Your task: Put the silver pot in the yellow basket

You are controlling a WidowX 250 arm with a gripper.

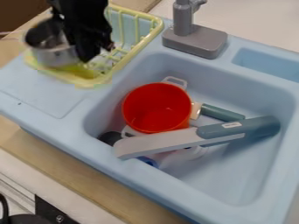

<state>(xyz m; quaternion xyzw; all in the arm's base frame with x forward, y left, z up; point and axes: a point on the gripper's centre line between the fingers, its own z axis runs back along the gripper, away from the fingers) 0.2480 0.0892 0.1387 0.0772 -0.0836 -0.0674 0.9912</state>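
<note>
At the upper left, the black gripper point(93, 50) hangs over the yellow basket point(135, 49), beside the silver pot point(55, 56). The pot is at the basket's left part, tilted, with its dark opening toward the upper left. The gripper covers the pot's right side, so whether it holds the pot cannot be made out. Some of the basket's yellow rim shows below the pot; whether the pot rests on it is unclear.
The light blue sink point(245, 175) holds a red pot point(156, 107), a knife with a teal handle point(234, 127) and several other toys. A grey faucet point(196, 40) stands right of the basket.
</note>
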